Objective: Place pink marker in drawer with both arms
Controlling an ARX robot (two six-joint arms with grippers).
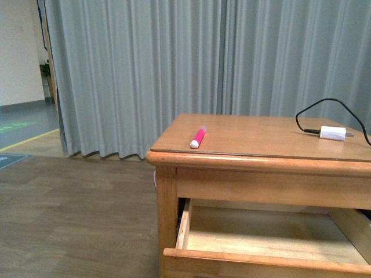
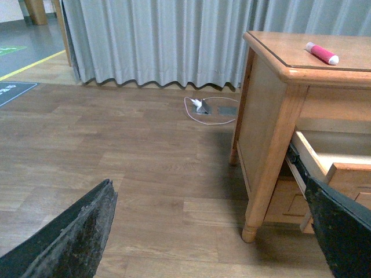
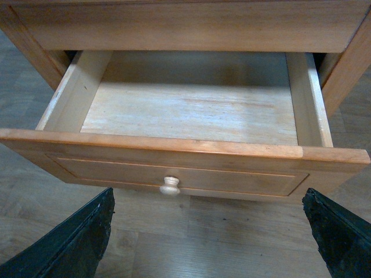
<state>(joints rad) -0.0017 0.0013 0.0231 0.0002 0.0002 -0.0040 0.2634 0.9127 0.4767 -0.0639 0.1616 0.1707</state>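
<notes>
a white plug (image 1: 332, 132) with a looping black cable (image 1: 330, 99) lies on the wooden table (image 1: 255, 136), towards its right side. grey curtains (image 1: 145, 69) hang behind. on the wood floor (image 1: 75, 220), a thin white cord (image 2: 200, 107) curls beside a floor socket (image 2: 227, 110).

Grey pleated curtains (image 1: 174, 69) span most of the upper frame, reaching a brown wood-plank floor (image 1: 75, 220) at lower left. A pale wall (image 1: 17, 52) shows at far upper left above a yellow floor line (image 1: 29, 141); a light-brown wooden table (image 1: 261, 136) fills the lower right.
</notes>
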